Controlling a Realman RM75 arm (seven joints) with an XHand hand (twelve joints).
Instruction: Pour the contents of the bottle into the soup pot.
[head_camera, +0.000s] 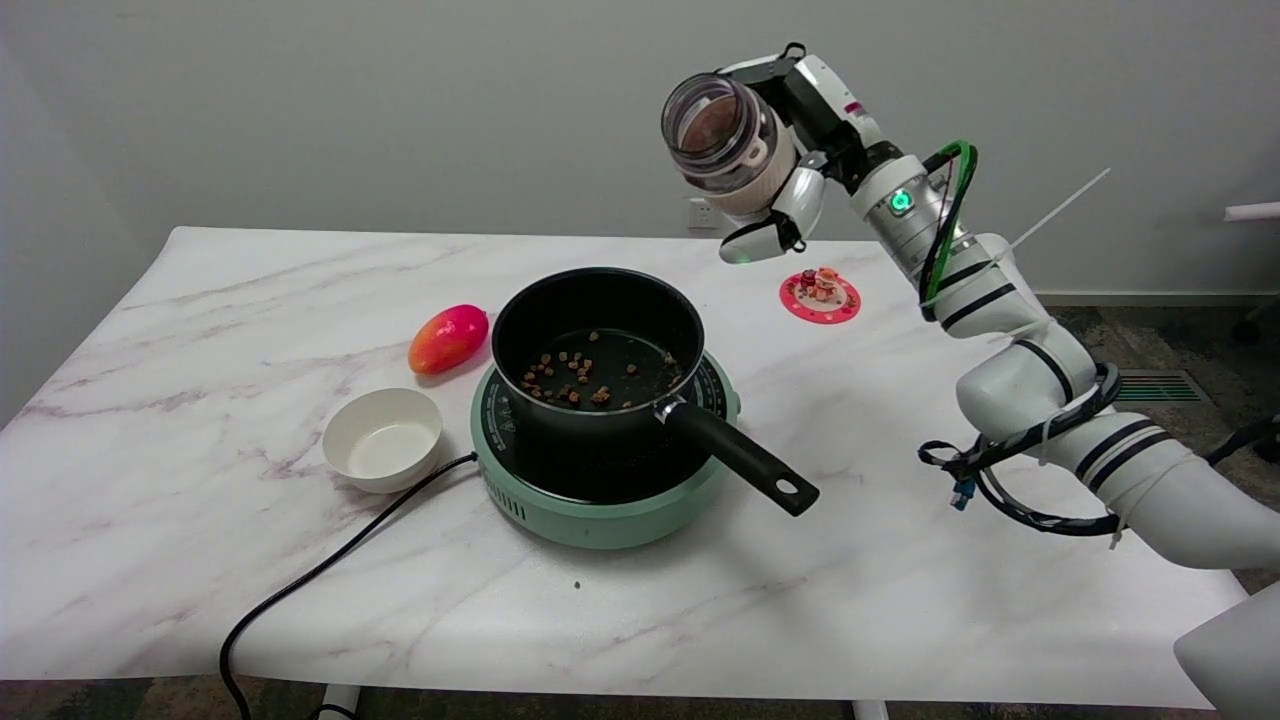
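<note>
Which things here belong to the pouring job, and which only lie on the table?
For the job:
bottle, held tilted by the right hand
soup pot, on the green cooker

Lying about:
mango
white bowl
pink coaster

Plain grey wall (400, 110) behind a white marble-patterned table (200, 330); a wall socket (703, 213); dark patterned floor (1150, 340).

Clear bottle (722, 135) tipped, open mouth facing camera, raised at pot's 1 o'clock. Black soup pot (598, 350) upright on burner, brown bits inside, handle toward 4 o'clock.
</note>
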